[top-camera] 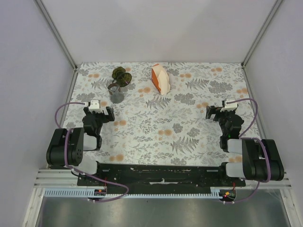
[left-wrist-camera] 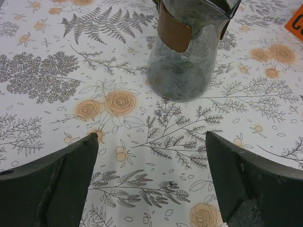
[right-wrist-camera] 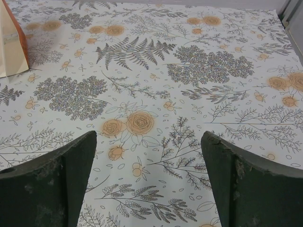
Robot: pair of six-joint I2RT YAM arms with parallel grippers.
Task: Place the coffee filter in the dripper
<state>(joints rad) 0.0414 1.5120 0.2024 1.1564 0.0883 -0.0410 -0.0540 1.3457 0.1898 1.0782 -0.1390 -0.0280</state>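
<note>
Dripper (top-camera: 121, 75) sits on its glass base (top-camera: 116, 93) at the worktop's (top-camera: 156, 127) far left, pack (top-camera: 161, 79) just right of it. I see left tool (top-camera: 99, 111) near it, right tool (top-camera: 221, 112) well to its right, both spread wide.

both arms are folded back close to their bases, the left arm (top-camera: 71, 146) at 7 o'clock in the top view and the right arm (top-camera: 253, 158) at 5 o'clock. the left gripper (top-camera: 99, 112) and the right gripper (top-camera: 222, 113) point toward 12 o'clock and tilt downward. both have their jaws spread wide with nothing between them.
</note>
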